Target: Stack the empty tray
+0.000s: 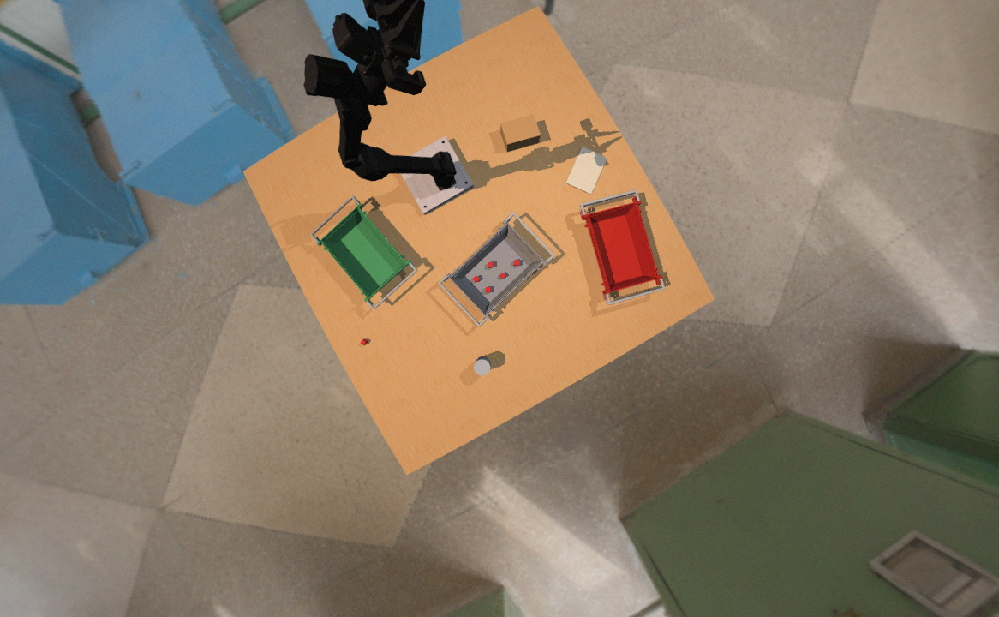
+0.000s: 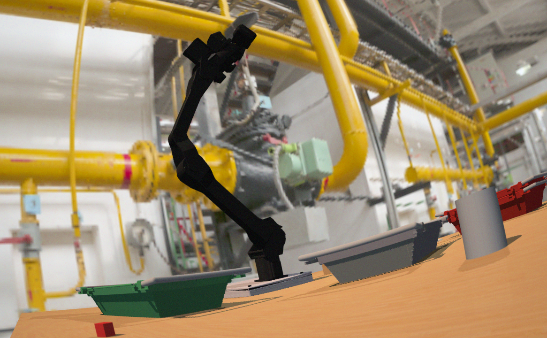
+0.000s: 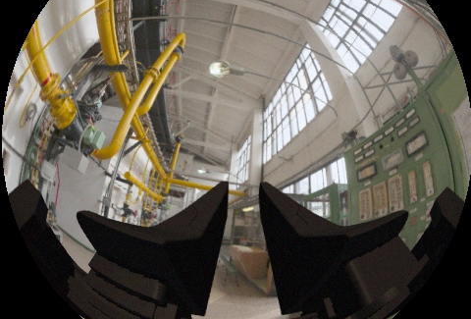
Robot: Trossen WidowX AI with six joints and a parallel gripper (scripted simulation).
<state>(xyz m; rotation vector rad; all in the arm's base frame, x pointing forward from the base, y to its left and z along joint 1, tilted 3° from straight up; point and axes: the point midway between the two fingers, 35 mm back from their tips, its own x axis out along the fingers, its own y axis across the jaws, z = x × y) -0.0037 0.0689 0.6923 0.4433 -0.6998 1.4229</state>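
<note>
The loaded grey tray (image 1: 505, 242) (image 2: 368, 265) stands mid-table with several small red blocks inside. One wire bar (image 1: 460, 304) stands out past its lower-left end, the other (image 1: 533, 238) past its upper-right end. An empty green tray (image 1: 365, 251) (image 2: 191, 296) stands to the left, an empty red tray (image 1: 623, 247) (image 2: 523, 203) to the right; their bars are also out over the ends. My gripper (image 3: 243, 188) is open by a narrow gap, with nothing between its fingertips. It is raised high, far from the trays, facing the room; its tips are not clear in the top and exterior views.
A loose red block (image 1: 364, 341) (image 2: 104, 329) lies near the table's left edge. A grey cylinder (image 1: 481, 367) (image 2: 481, 222) stands in front of the grey tray. A brown box (image 1: 520, 132) and a pale card (image 1: 584, 171) lie beyond the arm's base plate (image 1: 426, 198).
</note>
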